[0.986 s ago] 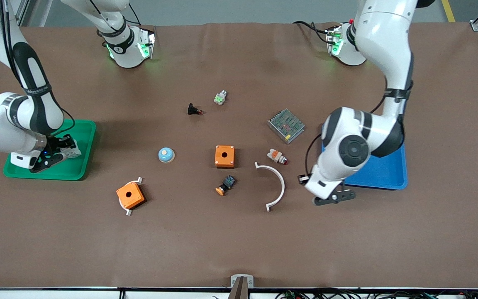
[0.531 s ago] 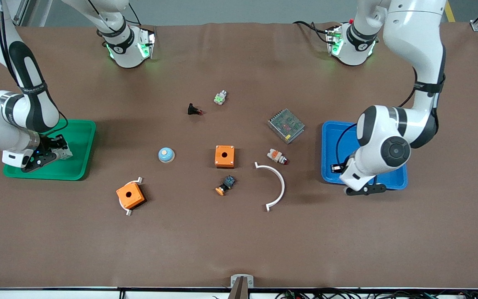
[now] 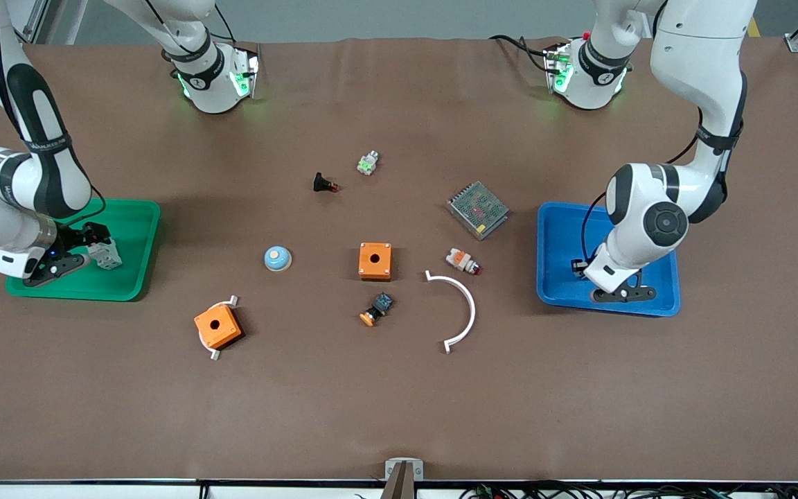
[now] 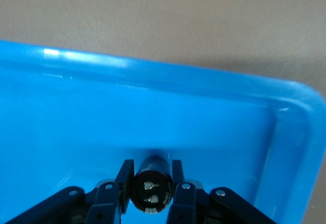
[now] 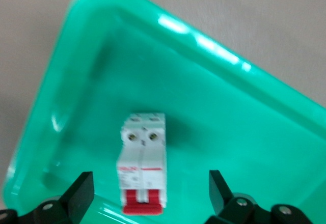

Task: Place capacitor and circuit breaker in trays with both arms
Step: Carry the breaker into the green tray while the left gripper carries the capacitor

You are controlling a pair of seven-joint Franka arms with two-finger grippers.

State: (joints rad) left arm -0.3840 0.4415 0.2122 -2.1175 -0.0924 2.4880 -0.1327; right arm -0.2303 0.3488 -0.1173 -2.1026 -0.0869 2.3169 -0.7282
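The capacitor (image 4: 151, 192), a tiny black cylinder, sits between the fingers of my left gripper (image 4: 151, 177), which is shut on it. The left gripper (image 3: 622, 294) is low over the blue tray (image 3: 558, 229), near the tray's edge nearest the front camera; the tray fills most of the left wrist view. The capacitor is hidden in the front view. The circuit breaker (image 3: 105, 255), white with a red end, lies in the green tray (image 3: 132, 222). My right gripper (image 3: 73, 251) is open over that tray. In the right wrist view the breaker (image 5: 143, 163) lies untouched between the wide-open jaws (image 5: 150, 186).
Between the trays lie two orange boxes (image 3: 375, 260) (image 3: 217, 326), a white arc (image 3: 461, 308), a mesh-covered unit (image 3: 478, 208), a blue dome (image 3: 277, 258), a black push-button with an orange cap (image 3: 376, 309), a white-and-orange part (image 3: 462, 260), a black part (image 3: 323, 184) and a silver-green part (image 3: 368, 163).
My left gripper has swung from beside the white arc to over the blue tray, carrying the capacitor. My right gripper has drawn back toward the right arm's end, leaving the breaker in the green tray.
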